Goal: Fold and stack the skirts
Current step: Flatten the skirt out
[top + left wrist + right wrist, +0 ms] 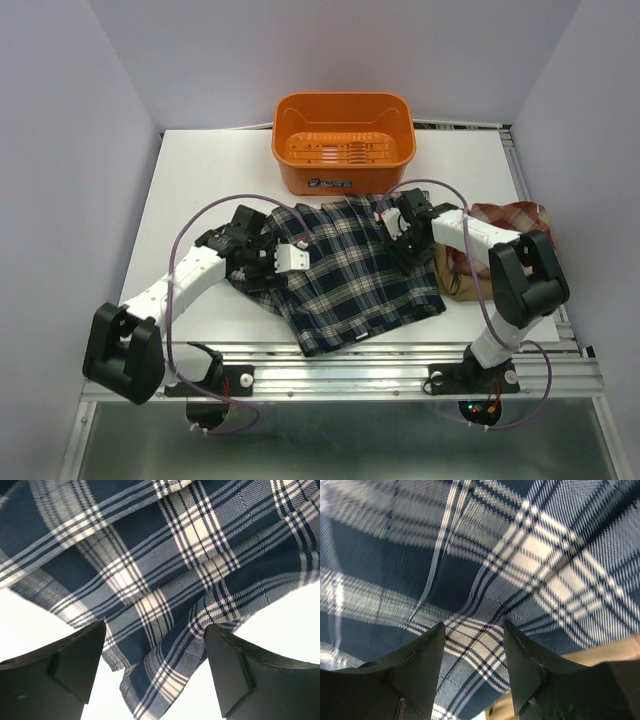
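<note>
The navy-green-white plaid skirt [350, 275] lies spread out in the middle of the table. My left gripper [268, 262] is at its left edge, open wide; in the left wrist view a corner of the plaid skirt [165, 665] lies between the fingers [75, 660], touching neither. My right gripper [400, 238] is low over the skirt's upper right part, half open, a fold of plaid cloth between its fingertips [436, 632]. The tan skirt [455, 272] and the red-and-white plaid skirt [515, 218] lie bunched at the right, under my right arm.
An orange plastic basket [343, 140] stands at the back centre, just behind the plaid skirt. Bare white table [190, 190] shows at the left. The tan cloth [612, 650] peeks out beside the right fingers. A metal rail [350, 375] runs along the near edge.
</note>
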